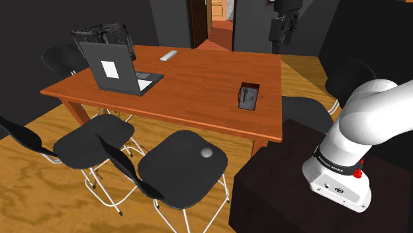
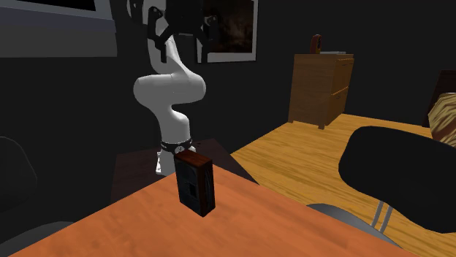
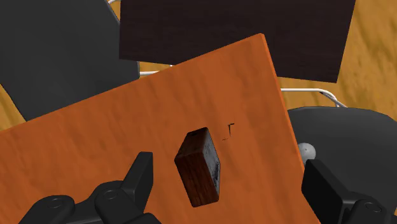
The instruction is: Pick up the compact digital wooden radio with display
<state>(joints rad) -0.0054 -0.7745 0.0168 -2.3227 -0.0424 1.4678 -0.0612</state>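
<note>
The radio [image 1: 248,96] is a small dark brown wooden box with a dark front panel. It stands upright on the reddish wooden table [image 1: 198,86], near the edge facing the stand. In the second exterior view the radio [image 2: 196,182] is in front of the white arm. My black gripper [image 1: 282,30] hangs high above the radio. In the wrist view the radio [image 3: 198,167] lies far below, between the two fingers. The gripper [image 3: 232,184] is open and holds nothing. Its fingers [image 2: 156,29] hang apart at the top of the second exterior view.
An open grey laptop [image 1: 122,69], a dark wire-framed box [image 1: 99,36] and a pale remote [image 1: 168,55] occupy the table's far side. Black chairs [image 1: 182,162] crowd the near side, one bearing a small grey ball [image 1: 207,153]. A wooden dresser [image 2: 321,87] stands at the back.
</note>
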